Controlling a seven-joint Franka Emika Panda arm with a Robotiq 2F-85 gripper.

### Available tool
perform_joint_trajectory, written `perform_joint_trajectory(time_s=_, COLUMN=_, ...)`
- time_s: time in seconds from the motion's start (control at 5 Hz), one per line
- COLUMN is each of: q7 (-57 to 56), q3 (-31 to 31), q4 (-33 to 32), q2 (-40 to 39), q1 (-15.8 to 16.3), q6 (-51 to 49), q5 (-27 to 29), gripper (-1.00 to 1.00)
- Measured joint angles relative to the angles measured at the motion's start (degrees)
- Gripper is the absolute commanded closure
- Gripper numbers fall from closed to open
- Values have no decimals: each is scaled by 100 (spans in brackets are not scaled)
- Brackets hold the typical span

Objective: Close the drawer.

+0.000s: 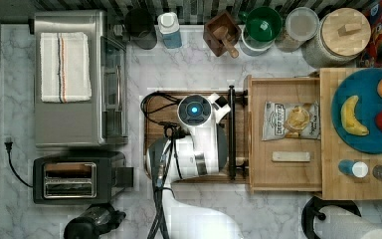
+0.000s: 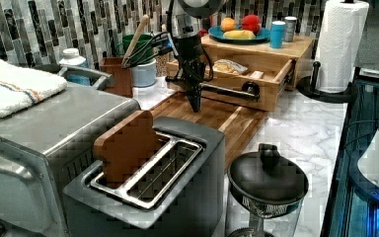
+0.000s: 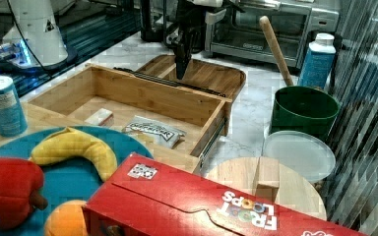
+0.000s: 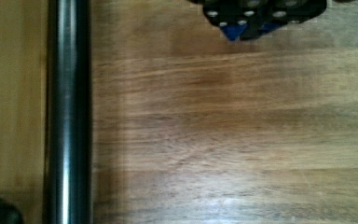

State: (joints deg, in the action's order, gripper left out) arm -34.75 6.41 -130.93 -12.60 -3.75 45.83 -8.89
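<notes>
Bamboo drawer (image 1: 284, 140) pulled well out from under the light wood top (image 1: 360, 189) in the top view, so bag of chips (image 1: 291, 120) and a small pale block (image 1: 291, 157) sit exposed. Parked over the dark cutting board (image 1: 155, 130), arm's gripper (image 1: 222, 104) just beside the black bar handle (image 1: 232, 132), on the side away from the drawer box. Looks set up to shove, not pull.

Left view: gripper (image 2: 195, 101) pointing straight down, tip low by the handle (image 2: 227, 91), probably so the fingers' flat side meets the bar.

Right view: same deal, gripper (image 3: 181, 69) hanging right at the drawer's front panel (image 3: 162, 101).

Wrist view: handle (image 4: 68, 112) running close alongside, board grain (image 4: 233, 140) underneath, fingertips (image 4: 233, 32) bunched together, so looks closed, holding nothing.
</notes>
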Motion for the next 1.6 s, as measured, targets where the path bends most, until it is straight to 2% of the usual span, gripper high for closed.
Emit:
perform_joint_trajectory(time_s=0.4, q7=-694, q3=-37, q4=0, q2=-6, q1=-214, q6=450, q5=-41, gripper=100)
perform_joint_trajectory(time_s=0.8, q7=-1827, q3=-219, q4=145, q2=-189, q1=-675, q6=386, q5=-111, gripper=100)
perform_joint_trajectory(time_s=1.6, q7=-2854, q3=-644, q4=560, q2=-343, q1=-1259, q6=140, q5=-129, gripper=100)
